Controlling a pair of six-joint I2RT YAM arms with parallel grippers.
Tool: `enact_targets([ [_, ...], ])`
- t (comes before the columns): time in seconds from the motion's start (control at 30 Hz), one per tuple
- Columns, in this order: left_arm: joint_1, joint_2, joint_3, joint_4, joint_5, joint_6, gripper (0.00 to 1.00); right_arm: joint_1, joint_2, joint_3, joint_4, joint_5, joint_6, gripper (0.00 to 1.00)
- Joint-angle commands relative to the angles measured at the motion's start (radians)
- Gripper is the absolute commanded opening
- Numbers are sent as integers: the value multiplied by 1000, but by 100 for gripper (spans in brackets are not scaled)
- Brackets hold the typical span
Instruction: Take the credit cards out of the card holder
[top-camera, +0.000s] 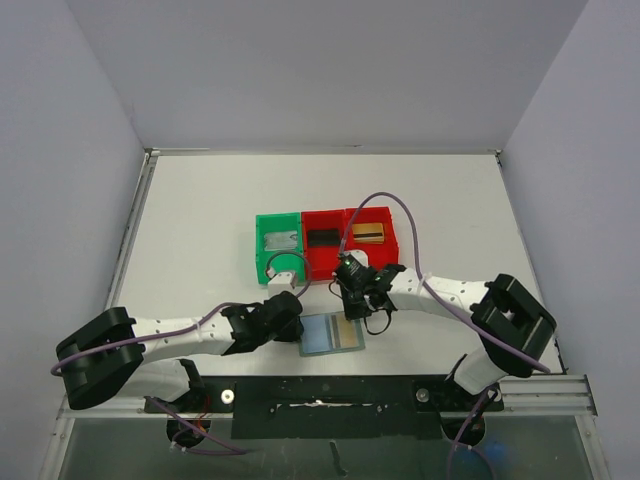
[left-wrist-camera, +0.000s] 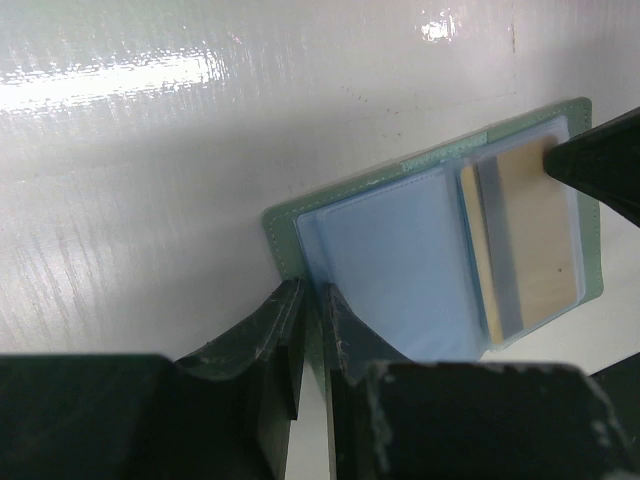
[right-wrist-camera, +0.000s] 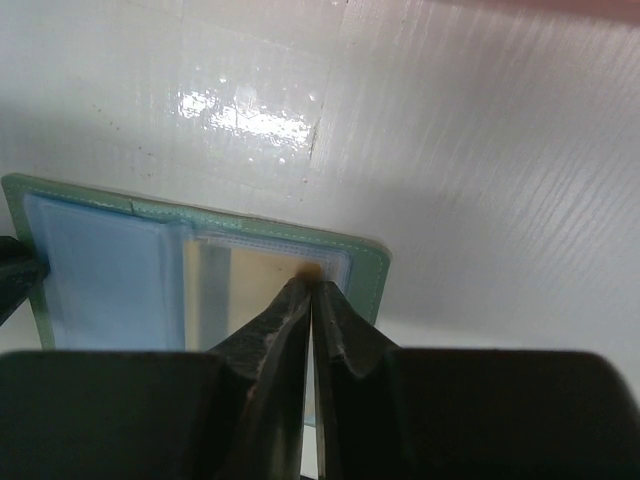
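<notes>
The card holder (top-camera: 322, 336) lies open on the table, with a green rim and blue-clear sleeves. A gold card with a grey stripe (top-camera: 347, 331) sits in its right sleeve. My left gripper (top-camera: 298, 323) is shut on the holder's left edge; the left wrist view shows the rim (left-wrist-camera: 285, 235) pinched between the jaws of my left gripper (left-wrist-camera: 312, 292). My right gripper (top-camera: 351, 312) is shut, its tips pressing down on the gold card (right-wrist-camera: 255, 290) near the holder's right rim, as my right gripper (right-wrist-camera: 312, 285) shows in the right wrist view. The card also shows in the left wrist view (left-wrist-camera: 535, 250).
Three open bins stand behind the holder: a green one (top-camera: 264, 250) with a silver-grey card (top-camera: 281, 240), a red one (top-camera: 322, 262) with a black card (top-camera: 322, 237), and a red one (top-camera: 390, 240) with a gold card (top-camera: 368, 234). A black rail (top-camera: 330, 400) runs along the near edge.
</notes>
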Motion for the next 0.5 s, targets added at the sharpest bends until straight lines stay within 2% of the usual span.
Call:
enact_targets([
  [0.0, -5, 10, 41, -6, 13, 18, 11, 6, -75, 31, -9, 34, 2, 3],
  [0.33, -5, 7, 43, -7, 11, 19, 11, 11, -161, 2, 37, 7, -1, 0],
  [0.37, -5, 6, 43, -7, 11, 19, 11, 10, -164, 1, 39, 5, 1, 4],
  [0.4, -5, 4, 43, -6, 11, 18, 11, 11, -162, 0, 36, 6, 6, 13],
  [0.47, -5, 3, 43, -4, 12, 20, 11, 9, -148, -1, 19, 22, 14, 24],
])
